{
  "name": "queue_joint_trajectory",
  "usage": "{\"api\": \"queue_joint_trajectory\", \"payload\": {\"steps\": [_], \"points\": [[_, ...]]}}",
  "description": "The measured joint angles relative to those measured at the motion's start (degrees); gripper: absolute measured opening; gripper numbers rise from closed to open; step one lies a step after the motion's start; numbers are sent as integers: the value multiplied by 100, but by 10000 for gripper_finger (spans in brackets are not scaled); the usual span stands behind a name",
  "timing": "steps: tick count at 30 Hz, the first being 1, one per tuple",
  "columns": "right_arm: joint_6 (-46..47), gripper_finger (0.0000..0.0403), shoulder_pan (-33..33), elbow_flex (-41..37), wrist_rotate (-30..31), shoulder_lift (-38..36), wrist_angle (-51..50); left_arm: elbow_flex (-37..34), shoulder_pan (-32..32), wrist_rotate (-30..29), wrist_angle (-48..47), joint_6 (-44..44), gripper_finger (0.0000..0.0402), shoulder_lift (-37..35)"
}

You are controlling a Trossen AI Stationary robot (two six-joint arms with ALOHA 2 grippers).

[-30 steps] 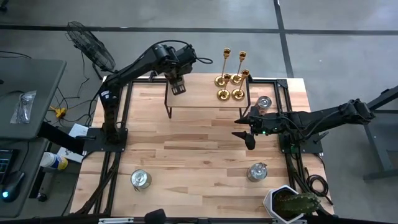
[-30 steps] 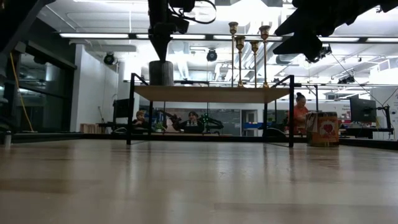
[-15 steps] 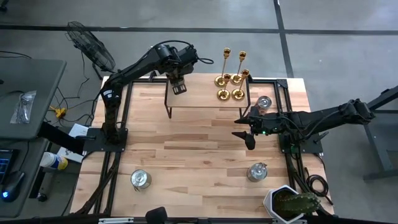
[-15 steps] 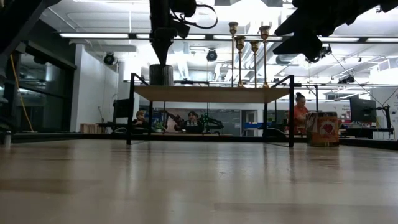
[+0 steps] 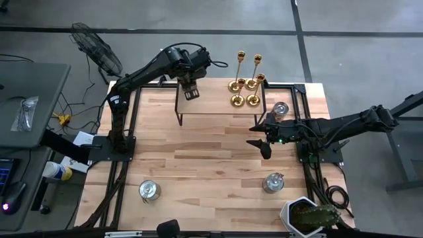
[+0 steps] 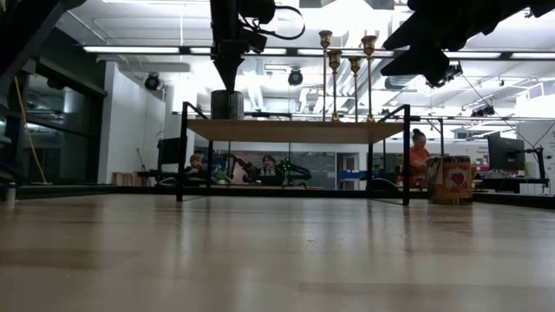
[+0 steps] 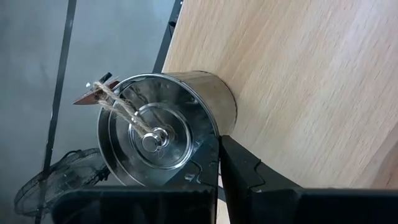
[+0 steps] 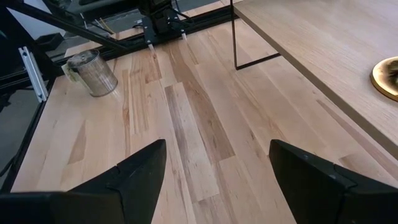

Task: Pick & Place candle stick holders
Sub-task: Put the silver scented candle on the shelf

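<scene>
Several gold candle stick holders point(image 5: 244, 84) stand upright on their round bases at the right end of a raised wooden shelf point(image 5: 218, 109); in the low view they point(image 6: 347, 78) rise from the shelf top point(image 6: 295, 130). My left gripper point(image 5: 191, 94) points down over the shelf's left end and is shut on a lidded silver jar point(image 7: 161, 134), which stands on the shelf point(image 6: 227, 104). My right gripper point(image 5: 260, 137) hangs open over the table in front of the shelf's right leg, with nothing between its fingers point(image 8: 217, 155). My left gripper comes at the silver jar steeply from above. It has the jar's top rim point(image 7: 214, 134) between its two fingers: one finger point(image 7: 202, 168) lies over the lid's edge, the other point(image 7: 245, 177) outside the wall. The jar stands upright with its bottom on the shelf.
Three more silver jars stand on the table: one by the shelf's right end point(image 5: 281, 109), one near the front right point(image 5: 273, 182), one at the front left point(image 5: 149, 190). A potted plant point(image 5: 307, 215) sits at the front right corner. People sit in the room behind point(image 6: 269, 165).
</scene>
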Motion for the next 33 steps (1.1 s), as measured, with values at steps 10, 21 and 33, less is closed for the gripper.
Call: {"api": "queue_joint_trajectory", "payload": {"steps": [10,21,33], "points": [[0,278,0,0,0,0,0,0,0,45,-5,-2,0,0],[0,278,2,0,0,0,0,0,0,55,-9,-59,17,0],[-1,278,1,0,0,1,0,0,-45,-114,122,103,96,-15]]}}
